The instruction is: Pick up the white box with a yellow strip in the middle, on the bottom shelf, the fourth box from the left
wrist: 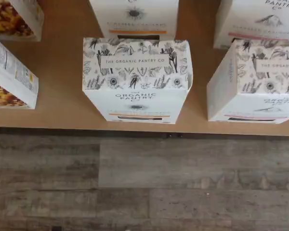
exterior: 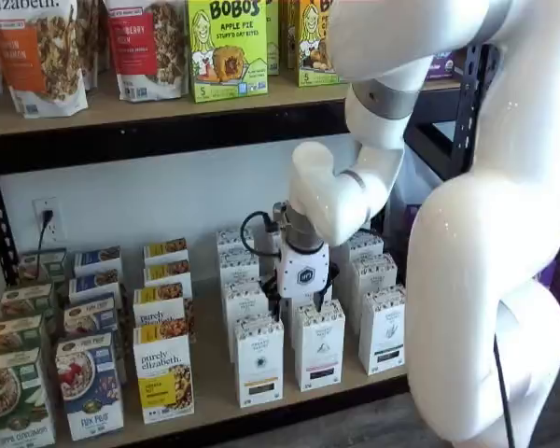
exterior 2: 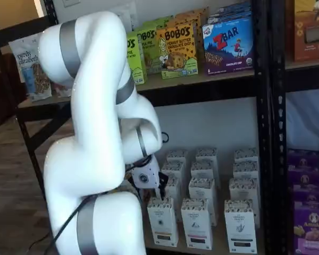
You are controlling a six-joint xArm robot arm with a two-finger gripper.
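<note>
The white box stands at the front of the bottom shelf. Its top is black-speckled and its face carries a thin yellow strip above a dark band. In both shelf views it is the leftmost white carton of the front row. My gripper hangs just above and slightly behind that carton, over the rows of white cartons. Its black fingers stand apart with nothing between them, so it is open. The wrist view shows no fingers.
A like carton with a pink strip stands right beside it, and another with a yellow strip behind. The purely elizabeth box is on its other side. The upper shelf holds Bobo's boxes. Wooden floor lies below the shelf edge.
</note>
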